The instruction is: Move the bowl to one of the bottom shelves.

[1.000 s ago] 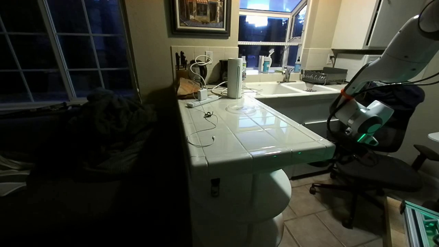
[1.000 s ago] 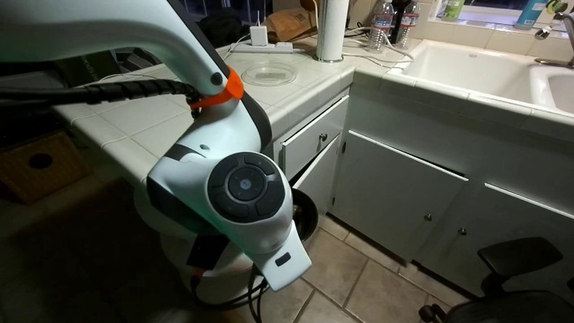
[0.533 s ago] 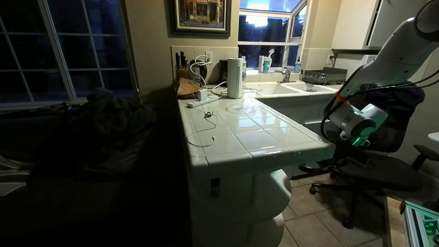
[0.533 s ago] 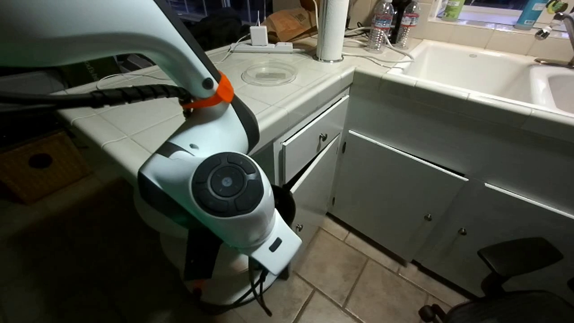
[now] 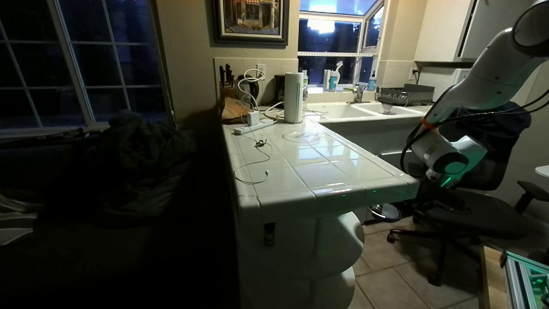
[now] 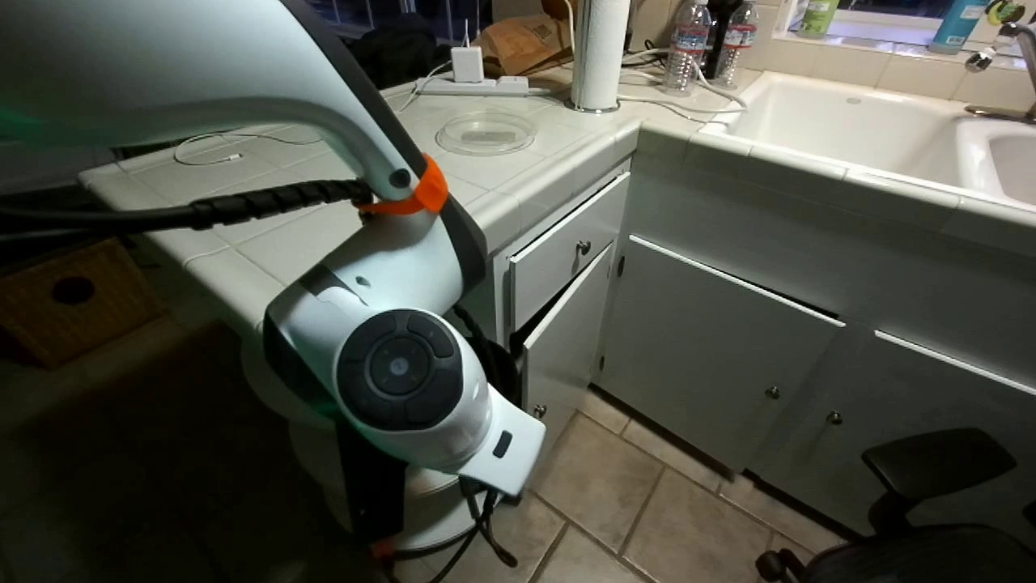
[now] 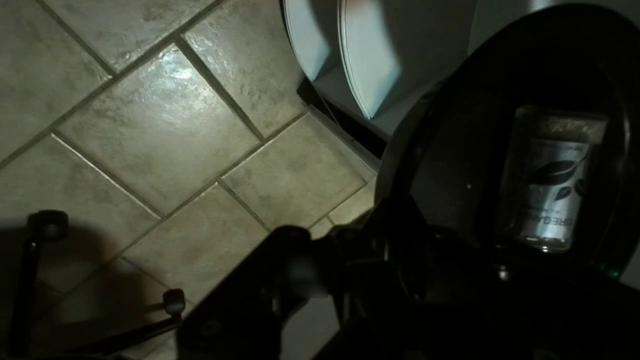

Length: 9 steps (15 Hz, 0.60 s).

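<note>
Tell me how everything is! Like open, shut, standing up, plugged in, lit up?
gripper: shut on the bowl
bowl: held in the air
jar: inside the bowl
bottom shelves: bowl not on them yet
cupboard door below the drawer: ajar
paper towel roll: standing upright
bottles: standing upright
charger: plugged into the power strip
robot's light: lit green

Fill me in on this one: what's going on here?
A robot arm holds a black bowl in its jaws, though the exact grip is lost in shadow. A small jar lies inside the bowl. The bowl hangs in the air, lower than the top of the counter, and has not yet been set on the rounded white shelves below the counter's end.
</note>
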{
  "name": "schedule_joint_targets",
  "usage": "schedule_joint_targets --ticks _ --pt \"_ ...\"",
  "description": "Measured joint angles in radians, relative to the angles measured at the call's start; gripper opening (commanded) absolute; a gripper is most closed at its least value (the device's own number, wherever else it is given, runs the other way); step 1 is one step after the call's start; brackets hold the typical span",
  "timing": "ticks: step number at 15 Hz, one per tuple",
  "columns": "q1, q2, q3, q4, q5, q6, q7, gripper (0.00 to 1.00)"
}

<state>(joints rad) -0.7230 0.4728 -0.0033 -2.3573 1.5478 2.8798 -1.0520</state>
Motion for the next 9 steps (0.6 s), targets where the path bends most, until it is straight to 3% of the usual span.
schedule_joint_targets --ticks 4,8,9 --pt "0.0 0.012 0.024 0.025 0.095 -0.042 -0.169 0.02" --pt "0.0 0.056 0.042 0.055 0.11 -0.102 -0.225 0.02" --pt "0.019 0.069 0.02 0.065 0.11 -0.137 -0.226 0.07"
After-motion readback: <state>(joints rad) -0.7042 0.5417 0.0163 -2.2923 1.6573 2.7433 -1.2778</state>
